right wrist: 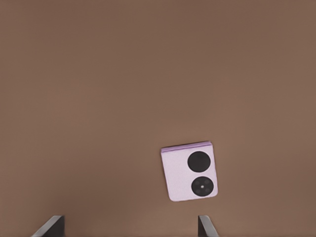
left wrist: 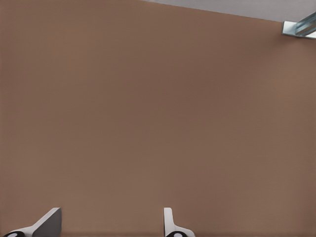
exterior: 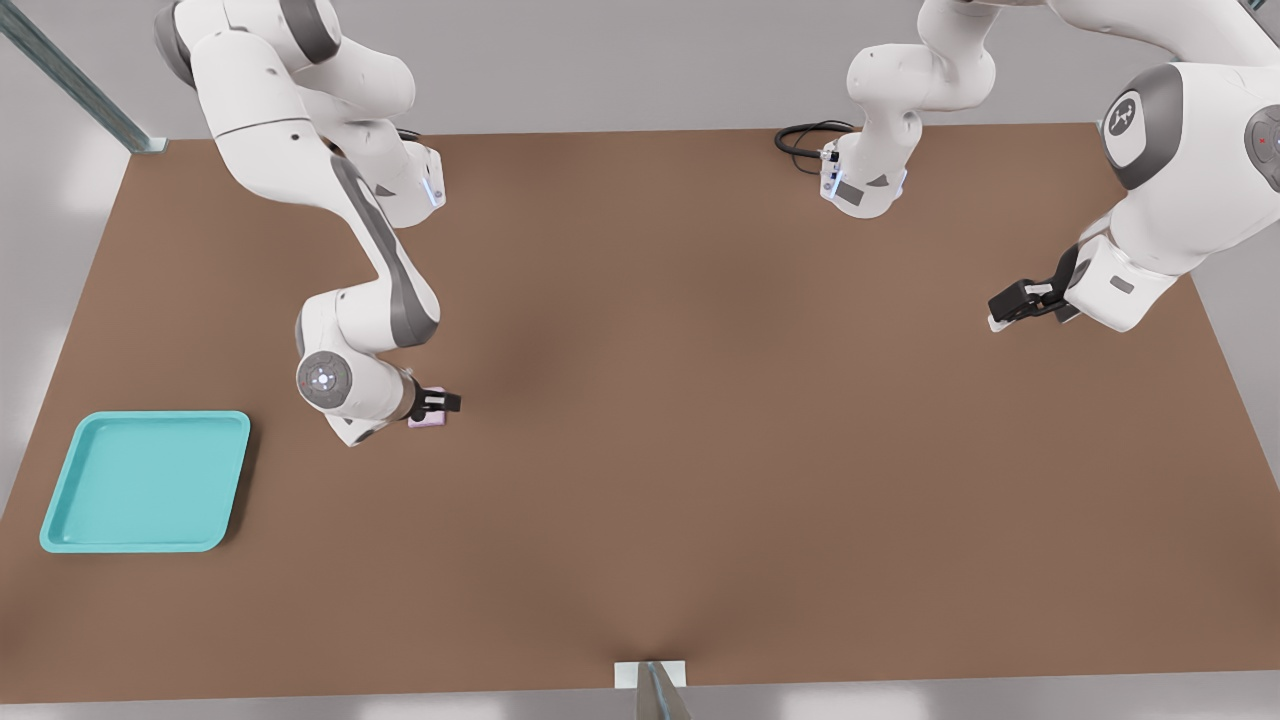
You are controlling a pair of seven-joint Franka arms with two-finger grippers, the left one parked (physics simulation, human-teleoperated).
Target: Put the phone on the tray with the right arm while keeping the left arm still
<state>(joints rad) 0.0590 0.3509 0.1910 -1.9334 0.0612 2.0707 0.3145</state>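
Brown table point(exterior: 700, 450), grey wall behind, maybe metal post point(exterior: 70, 75).

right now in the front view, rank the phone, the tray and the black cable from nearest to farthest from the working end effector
From the end effector, fingers spread:
1. Phone, just beneath it on the table.
2. Tray, off toward the front view's left.
3. Black cable, at the far table edge toward the front view's right.

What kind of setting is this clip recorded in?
It looks like a simulated tabletop robot workcell: a plain brown table against grey walls, with a turquoise tray and a pink phone on it. The right arm's pincer sits open, low over the phone.
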